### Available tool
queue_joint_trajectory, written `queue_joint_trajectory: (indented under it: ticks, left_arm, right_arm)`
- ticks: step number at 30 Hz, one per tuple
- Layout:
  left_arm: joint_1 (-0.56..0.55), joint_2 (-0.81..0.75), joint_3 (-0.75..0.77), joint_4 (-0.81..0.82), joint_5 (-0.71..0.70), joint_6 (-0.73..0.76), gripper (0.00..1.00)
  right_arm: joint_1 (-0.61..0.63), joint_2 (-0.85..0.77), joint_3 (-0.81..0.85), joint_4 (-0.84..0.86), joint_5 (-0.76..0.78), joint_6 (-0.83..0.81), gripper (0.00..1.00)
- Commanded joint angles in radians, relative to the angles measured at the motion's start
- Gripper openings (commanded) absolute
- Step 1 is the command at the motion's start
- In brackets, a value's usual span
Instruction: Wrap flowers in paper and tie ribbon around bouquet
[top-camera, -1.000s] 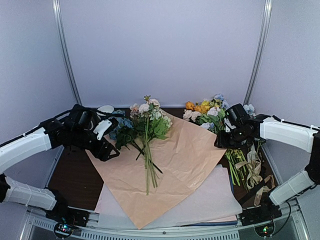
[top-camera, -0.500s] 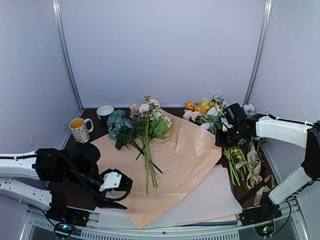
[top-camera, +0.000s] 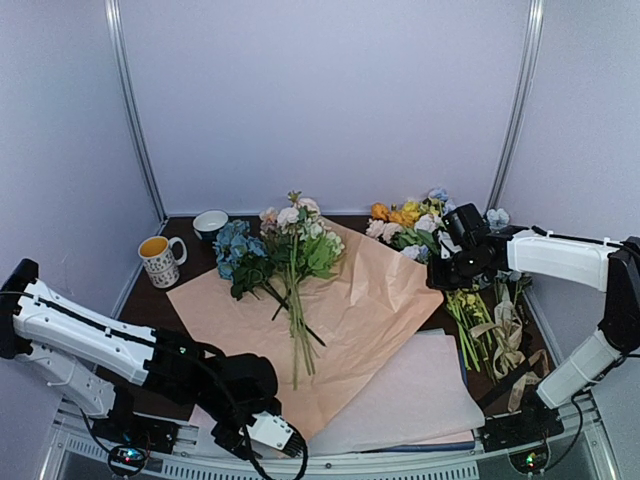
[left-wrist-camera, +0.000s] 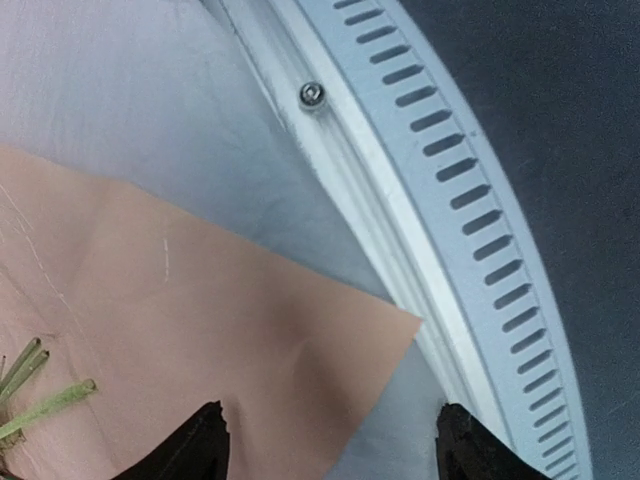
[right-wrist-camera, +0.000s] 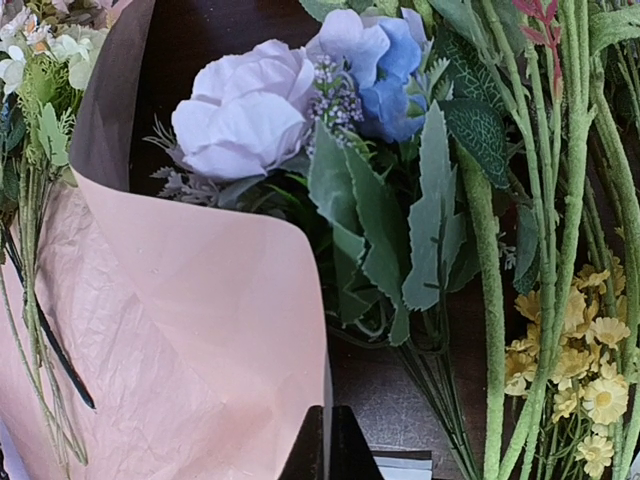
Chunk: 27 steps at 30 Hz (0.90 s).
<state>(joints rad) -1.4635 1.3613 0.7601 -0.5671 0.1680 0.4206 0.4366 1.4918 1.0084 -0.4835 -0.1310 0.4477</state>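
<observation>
Top external view: the left arm lies low along the table's near left side, elbow out, forearm angled in toward the front rail (left-wrist-camera: 470, 230), with the left gripper (top-camera: 262, 435) at the near corner of the paper (top-camera: 370, 310). On the left wrist camera the left gripper (left-wrist-camera: 330, 455) stands wide, its two dark fingertips (left-wrist-camera: 205, 445) apart on either side of that corner and closed on nothing. A mug (top-camera: 160, 258) and a bowl (top-camera: 210, 221) sit at the back left. The flowers (top-camera: 295, 250) lie across the paper's far left part, heads toward the back wall, stems running toward the near edge. White sheets (top-camera: 420, 400) show under the paper's near right side. The right arm reaches in from the right, forearm roughly level, and the right gripper (top-camera: 440, 275) is pinched on the paper's curled-up right edge, fingers tight together on the wrist camera (right-wrist-camera: 325, 445). Just beyond lies the loose bunch (top-camera: 410, 222); the ribbon (top-camera: 505, 335) lies tangled among its stems at the right.
</observation>
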Motion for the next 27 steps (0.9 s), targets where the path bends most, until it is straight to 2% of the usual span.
queue_joint_trajectory:
  ticks: [1,8,13,17,21,23,27]
  left_arm:
    - [-0.004,0.050,0.025,0.082,-0.166,0.022,0.73]
    - [-0.004,0.029,-0.010,0.147,-0.190,0.023,0.65]
    - [-0.004,0.055,0.000,0.145,-0.217,0.028,0.52]
    - [-0.004,0.061,0.000,0.151,-0.247,0.024,0.29]
    - [-0.003,0.071,0.002,0.158,-0.273,0.014,0.00]
    - [-0.003,0.077,0.004,0.160,-0.292,0.010,0.00]
    - [0.015,0.060,0.002,0.166,-0.302,-0.003,0.00]
  right_arm:
    - [-0.002,-0.029,-0.014,0.029,0.021,-0.014,0.00]
    - [-0.002,-0.057,-0.039,0.030,0.011,-0.017,0.00]
    - [-0.003,-0.082,-0.046,0.030,0.009,-0.013,0.00]
    - [-0.002,-0.099,-0.041,0.006,0.015,-0.021,0.12]
    - [-0.003,-0.122,-0.025,-0.040,0.040,-0.033,0.37]
    - [-0.003,-0.142,-0.008,-0.075,0.070,-0.043,0.45]
    - [0.019,-0.210,0.009,-0.112,0.115,-0.082,0.48]
